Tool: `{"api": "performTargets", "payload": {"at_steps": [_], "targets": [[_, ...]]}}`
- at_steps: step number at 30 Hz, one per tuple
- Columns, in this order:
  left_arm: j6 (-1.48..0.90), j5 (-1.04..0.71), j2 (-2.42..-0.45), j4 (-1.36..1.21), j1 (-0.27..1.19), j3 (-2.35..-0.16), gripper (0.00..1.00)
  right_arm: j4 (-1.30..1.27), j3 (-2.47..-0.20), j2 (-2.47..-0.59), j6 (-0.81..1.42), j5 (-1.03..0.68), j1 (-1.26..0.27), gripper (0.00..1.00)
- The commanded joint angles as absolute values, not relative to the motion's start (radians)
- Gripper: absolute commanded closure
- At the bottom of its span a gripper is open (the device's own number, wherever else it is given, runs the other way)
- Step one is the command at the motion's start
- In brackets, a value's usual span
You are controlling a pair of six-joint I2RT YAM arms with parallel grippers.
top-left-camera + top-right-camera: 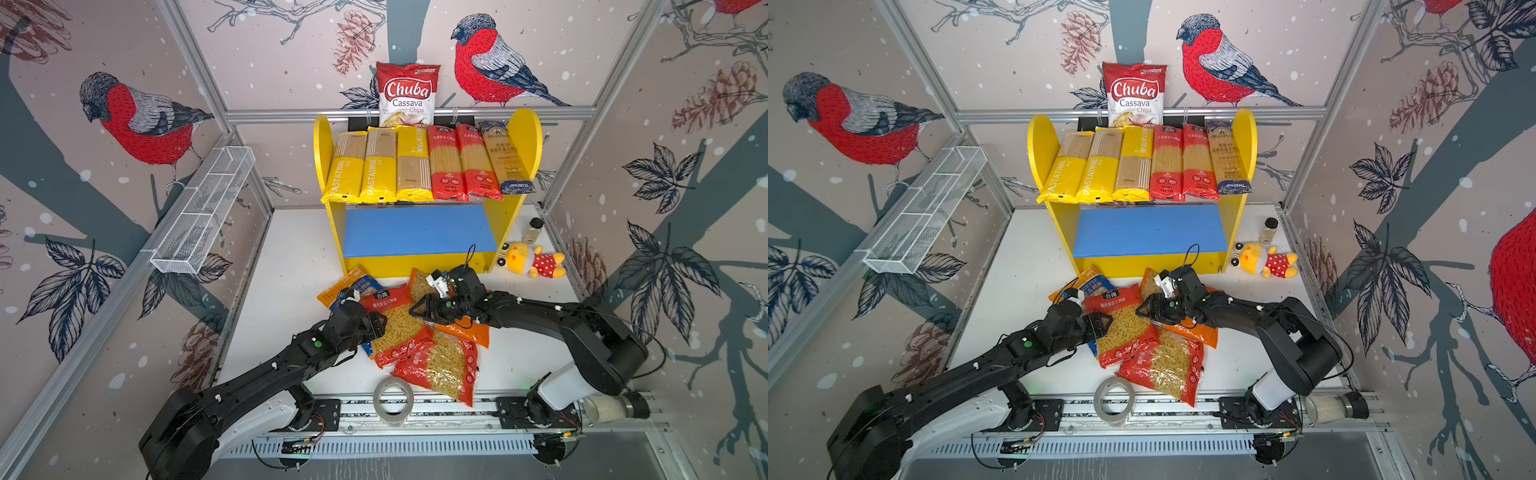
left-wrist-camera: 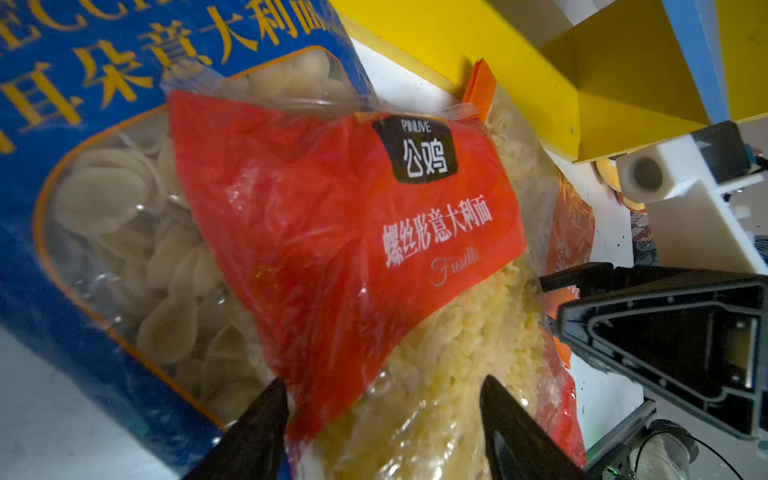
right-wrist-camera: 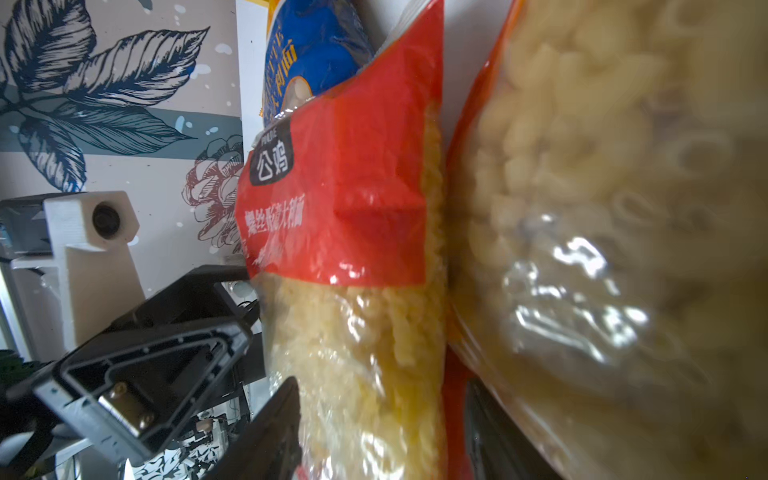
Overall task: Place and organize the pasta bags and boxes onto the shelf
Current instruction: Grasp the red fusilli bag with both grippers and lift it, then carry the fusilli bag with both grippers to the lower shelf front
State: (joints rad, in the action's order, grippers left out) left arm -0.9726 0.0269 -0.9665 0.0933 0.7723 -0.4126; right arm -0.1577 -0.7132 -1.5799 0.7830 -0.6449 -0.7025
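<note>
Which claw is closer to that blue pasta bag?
Left. The left gripper sits right by the blue pasta bag; the right gripper is across the red fusilli bag from it.

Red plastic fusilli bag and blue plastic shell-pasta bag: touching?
Touching. Left wrist view shows the red plastic fusilli bag lying on the blue plastic shell-pasta bag, overlapping its window.

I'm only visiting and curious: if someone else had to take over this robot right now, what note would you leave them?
Left gripper: jaws apart astride the red fusilli bag; firm grip unclear.
Right gripper: at the same bag from the opposite side; grip also unclear.
Done: six long packs lie side by side on the top tier of the shelf.
To do: four short-pasta bags are piled on the table before the shelf: the fusilli bag, blue-orange bag, orange bag, second red bag. The blue lower board holds nothing.
</note>
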Motion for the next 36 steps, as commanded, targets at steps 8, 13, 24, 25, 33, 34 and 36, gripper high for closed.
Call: {"api": "performTargets", "payload": {"at_steps": [8,13,24,25,33,34,36], "targets": [[-0.967,-0.007,-1.001,-0.073,0.782,-0.387,0.66,-0.278,-0.703,-1.578,0.815,-0.662,-0.759,0.76],[-0.908,-0.008,-0.950,-0.098,0.782,-0.390,0.78,-0.293,-0.688,-1.506,0.825,-0.660,-0.756,0.85],[-0.763,-0.004,-0.842,-0.131,0.782,-0.439,0.94,-0.304,-0.682,-1.347,0.852,-0.658,-0.713,0.97],[-0.746,0.007,-0.834,-0.130,0.782,-0.450,0.94,-0.314,-0.682,-1.334,0.861,-0.657,-0.705,0.98],[-0.628,-0.039,-0.879,-0.156,0.673,-0.584,0.97,-0.498,-0.679,-1.264,0.972,-0.628,-0.607,1.00],[-0.619,-0.053,-0.885,-0.166,0.659,-0.601,0.96,-0.531,-0.689,-1.266,0.992,-0.621,-0.597,1.00],[-0.594,-0.048,-0.895,-0.175,0.650,-0.634,0.96,-0.581,-0.713,-1.274,1.016,-0.595,-0.588,1.00]]}}
